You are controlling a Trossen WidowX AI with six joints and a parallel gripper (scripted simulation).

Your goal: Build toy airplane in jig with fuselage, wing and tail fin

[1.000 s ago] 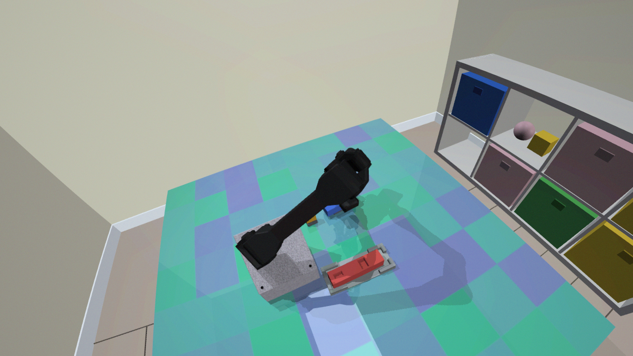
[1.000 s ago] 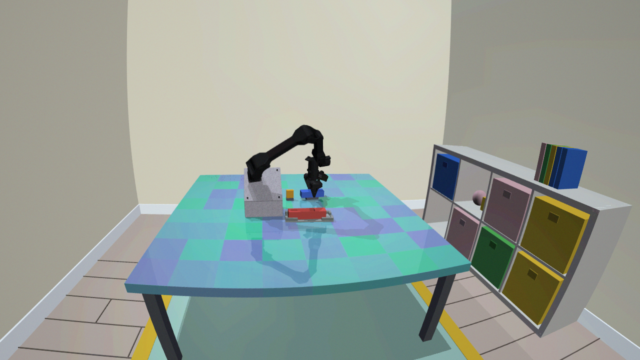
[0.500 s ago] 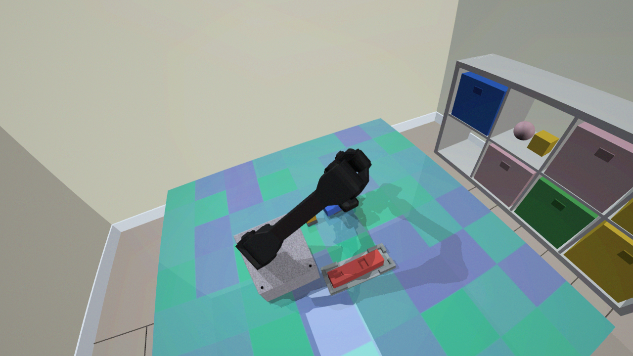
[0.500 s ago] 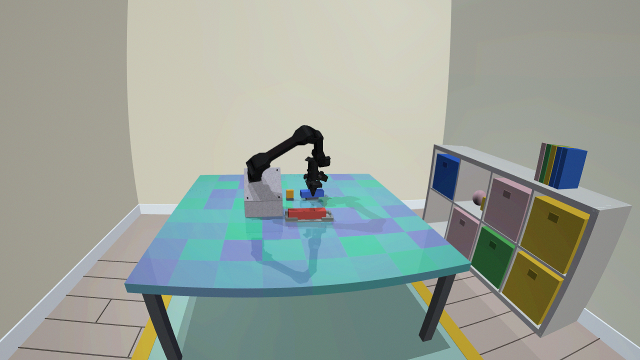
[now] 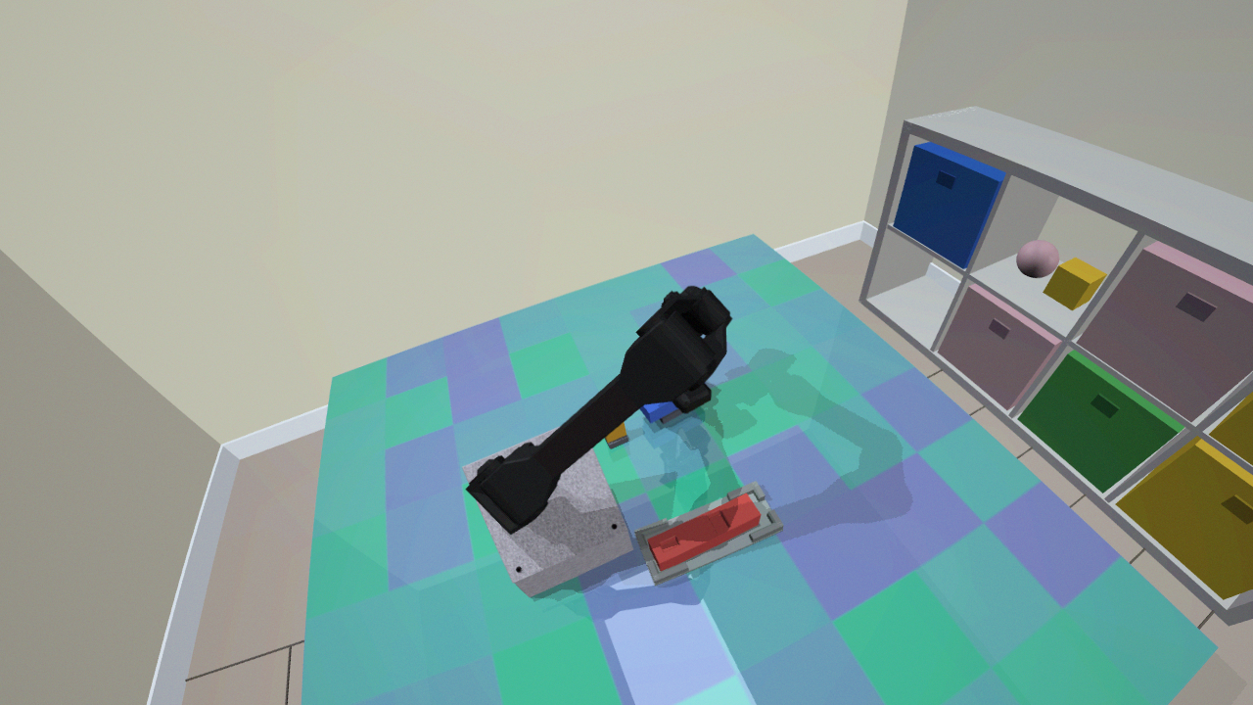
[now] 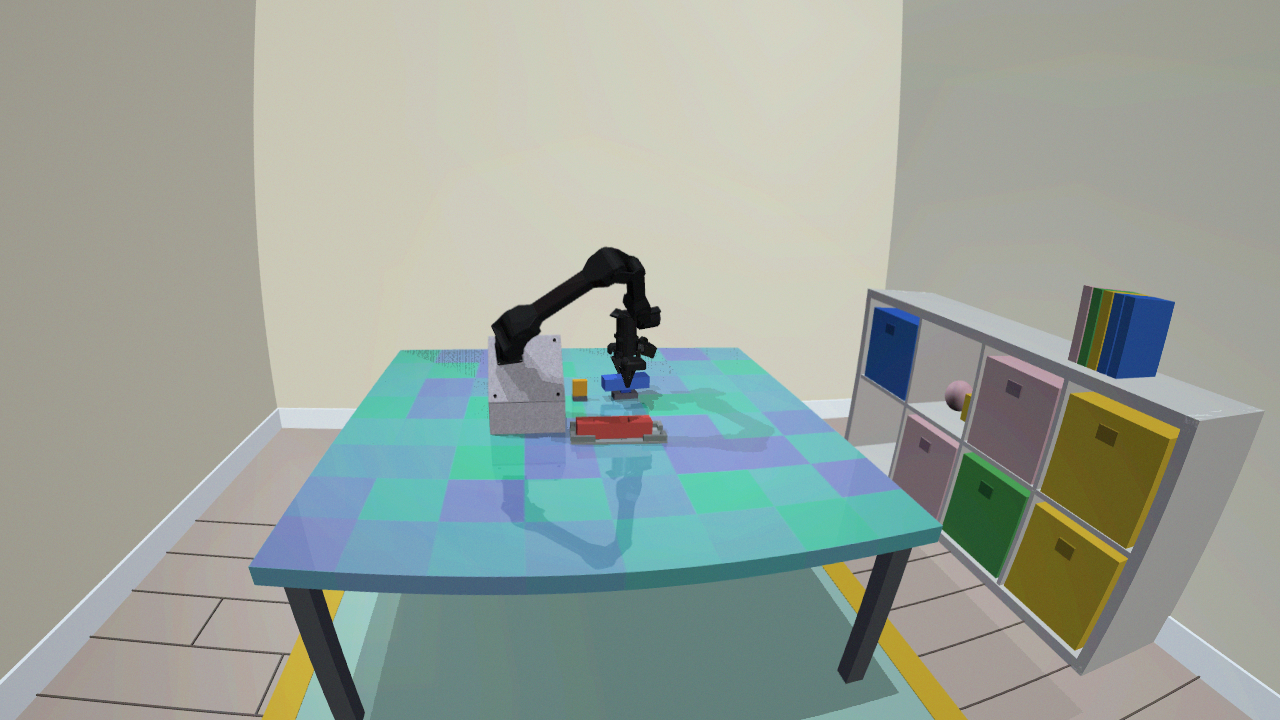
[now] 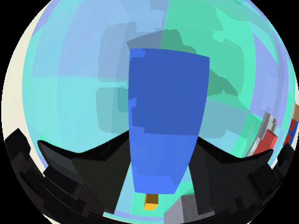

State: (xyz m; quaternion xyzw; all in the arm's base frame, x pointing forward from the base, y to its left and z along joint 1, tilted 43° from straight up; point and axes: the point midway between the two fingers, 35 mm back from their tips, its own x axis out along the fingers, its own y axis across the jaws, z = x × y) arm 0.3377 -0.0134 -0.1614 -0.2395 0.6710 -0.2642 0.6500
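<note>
My gripper (image 6: 628,379) (image 7: 161,134) is shut on the blue wing (image 5: 657,411) (image 6: 612,382) (image 7: 168,93), with one finger on each long side. The wing is level and very slightly above its small grey stand (image 6: 624,394); its tab is hidden. The red fuselage (image 5: 705,532) (image 6: 613,427) (image 7: 265,144) lies in the grey cradle (image 5: 770,529) (image 6: 583,438) (image 7: 269,121) and looks flat. Its sockets show in its top in the top view. The orange tail fin (image 5: 617,431) (image 6: 580,387) (image 7: 151,205) stands apart, between the wing and the arm's base.
The arm's grey base block (image 5: 569,552) (image 6: 526,417) (image 7: 174,214) stands left of the cradle, close to its end. The forearm hangs above the block and partly hides the tail fin's surroundings in the top view. A cube shelf (image 5: 990,131) (image 6: 930,304) stands beyond the table's right side.
</note>
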